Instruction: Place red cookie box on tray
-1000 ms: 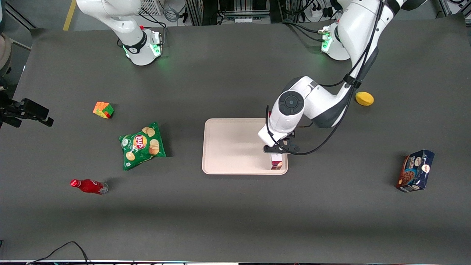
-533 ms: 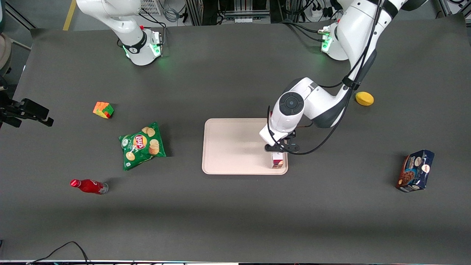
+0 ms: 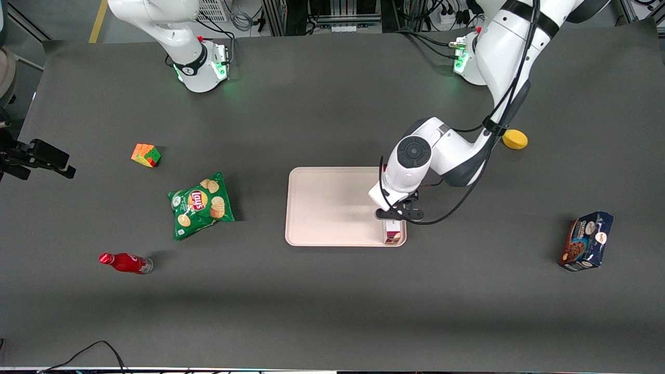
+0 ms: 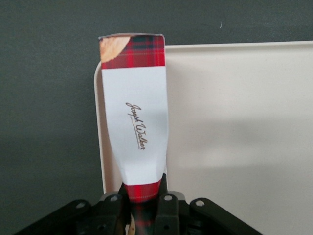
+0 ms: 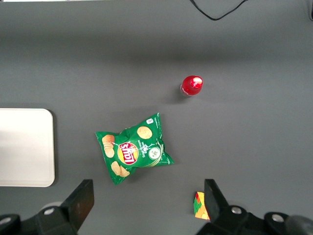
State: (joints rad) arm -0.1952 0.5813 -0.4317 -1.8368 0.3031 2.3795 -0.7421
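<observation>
Gripper (image 4: 145, 205) pinches one end of the box (image 4: 137, 122). Box's long side lies along the tray (image 3: 332, 208) edge toward the working arm, low over it.

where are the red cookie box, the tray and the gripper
red cookie box (image 4: 136, 122), left wrist view, on its white panel
tray (image 3: 327, 208), front view, on its bare floor
gripper (image 4: 143, 203), left wrist view, between the fingertips, shut on the box's end
</observation>
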